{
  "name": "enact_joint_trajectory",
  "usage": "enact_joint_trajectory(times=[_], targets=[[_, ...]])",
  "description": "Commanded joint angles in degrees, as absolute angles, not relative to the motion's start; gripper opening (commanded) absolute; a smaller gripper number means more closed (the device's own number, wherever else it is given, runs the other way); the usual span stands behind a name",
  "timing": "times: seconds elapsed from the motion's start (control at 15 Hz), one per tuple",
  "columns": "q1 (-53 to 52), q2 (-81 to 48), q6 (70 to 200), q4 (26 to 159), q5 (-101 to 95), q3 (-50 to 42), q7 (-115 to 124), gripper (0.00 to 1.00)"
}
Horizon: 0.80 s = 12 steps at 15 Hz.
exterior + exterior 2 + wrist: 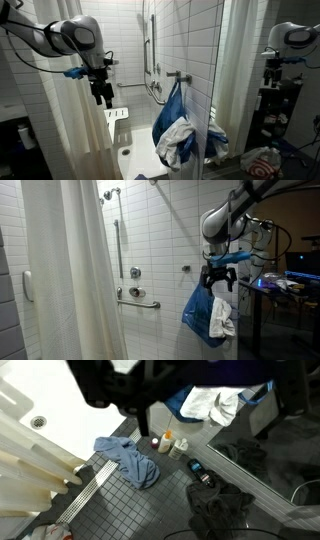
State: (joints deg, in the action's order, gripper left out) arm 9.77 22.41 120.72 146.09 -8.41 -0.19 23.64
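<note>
My gripper (101, 95) hangs in the air inside a tiled shower, open with nothing between its fingers. In an exterior view the gripper (218, 278) stands just above a blue bag (203, 315) that hangs with a white cloth (226, 320). The same blue bag and white cloth (178, 135) hang from a wall fitting, to the right of the gripper. Far below in the wrist view, a crumpled blue cloth (128, 460) lies on the grey tiled floor, with small bottles (166, 444) beside it. The gripper's dark fingers (105, 385) fill that view's top edge.
A dark cloth heap (220, 510) and a black bottle (200, 472) lie on the floor by a glass pane. A white shower tray (135, 160) and a white seat (118, 114) sit below the arm. A pale curtain (70, 280) hangs near a grab bar (140, 302).
</note>
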Motion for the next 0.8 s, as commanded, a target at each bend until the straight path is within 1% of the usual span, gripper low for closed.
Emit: enact_joint_trajectory(times=[0.0, 0.47, 0.73], targets=[[11.17, 19.58, 123.42, 144.97, -9.27, -0.02, 27.83, 1.00], [14.59, 14.78, 134.02, 144.52, -11.09, 0.95, 49.23, 1.00], [16.87, 11.35, 139.13, 143.89, -20.28, 1.42, 65.63, 1.00]])
